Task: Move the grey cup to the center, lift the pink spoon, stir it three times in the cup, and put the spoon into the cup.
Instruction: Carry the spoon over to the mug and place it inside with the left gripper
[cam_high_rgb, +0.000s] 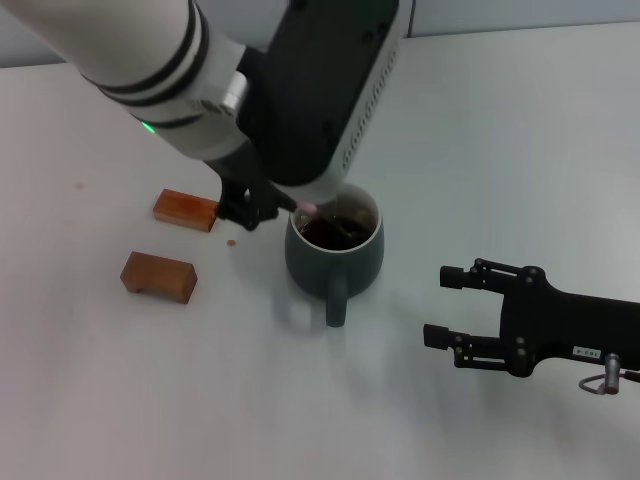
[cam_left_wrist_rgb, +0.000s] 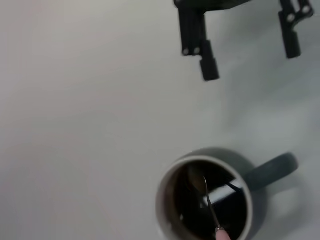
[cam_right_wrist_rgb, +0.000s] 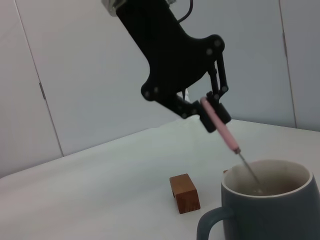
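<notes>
The grey cup (cam_high_rgb: 334, 252) stands on the white table near the middle, handle toward me, dark liquid inside. It also shows in the left wrist view (cam_left_wrist_rgb: 206, 199) and the right wrist view (cam_right_wrist_rgb: 272, 210). My left gripper (cam_high_rgb: 272, 206) is shut on the pink spoon (cam_high_rgb: 306, 208) just left of the cup's rim. The spoon (cam_right_wrist_rgb: 221, 125) slants down with its metal neck and bowl inside the cup (cam_left_wrist_rgb: 210, 205). My right gripper (cam_high_rgb: 448, 305) is open and empty, low over the table to the right of the cup, and shows far off in the left wrist view (cam_left_wrist_rgb: 245, 52).
Two brown wooden blocks lie left of the cup: one (cam_high_rgb: 186, 209) farther back, one (cam_high_rgb: 159, 275) nearer. One block (cam_right_wrist_rgb: 184, 193) shows in the right wrist view beside the cup. A small red speck (cam_high_rgb: 230, 242) lies between blocks and cup.
</notes>
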